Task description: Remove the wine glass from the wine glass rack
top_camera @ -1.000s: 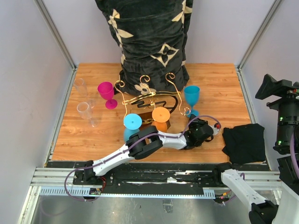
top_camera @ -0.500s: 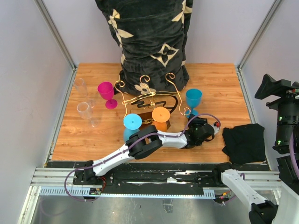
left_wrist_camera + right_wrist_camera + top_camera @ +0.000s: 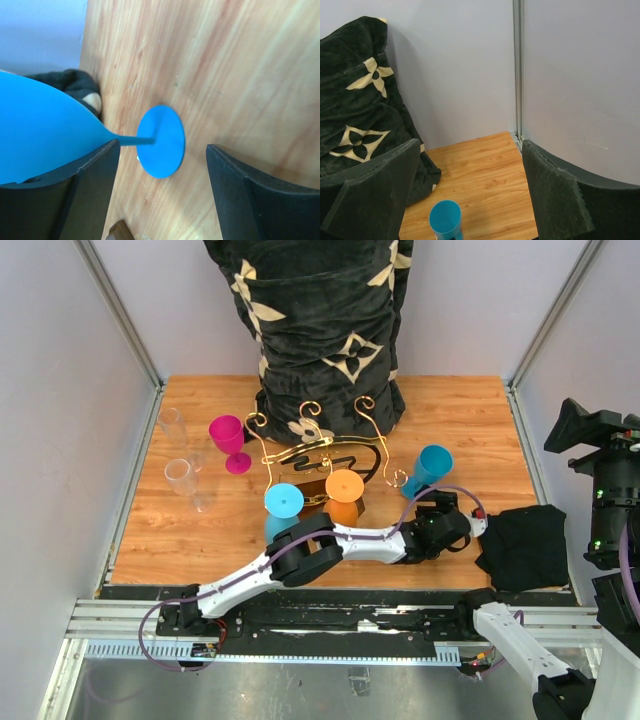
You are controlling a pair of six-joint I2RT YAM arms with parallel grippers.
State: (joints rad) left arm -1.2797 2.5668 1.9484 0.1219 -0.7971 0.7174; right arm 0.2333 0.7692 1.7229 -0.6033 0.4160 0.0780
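Since the earlier frame, the blue wine glass (image 3: 432, 468) had shifted away from the wine glass rack (image 3: 296, 455) and gone from upright to leaning, with its bowl tipped outward. The left claw (image 3: 162, 147) had travelled the same way and parted its jaws.

Left claw state: open, gripping nothing. In the wrist view the glass's foot lay midway between the two fingertips. The stem ran from the foot toward the left finger, and the bowl overlapped that finger; contact there could not be confirmed. Whether the foot sat flat on the desk (image 3: 240, 75) could not be told.

Glass location: off the rack, directly ahead of the left claw, with the rack off to that claw's left.

Right claw (image 3: 470, 150): open, empty, raised, with the glass well below and ahead of it.

Judgement: the left arm was much the nearer. The lean suggested the glass might not settle upright.
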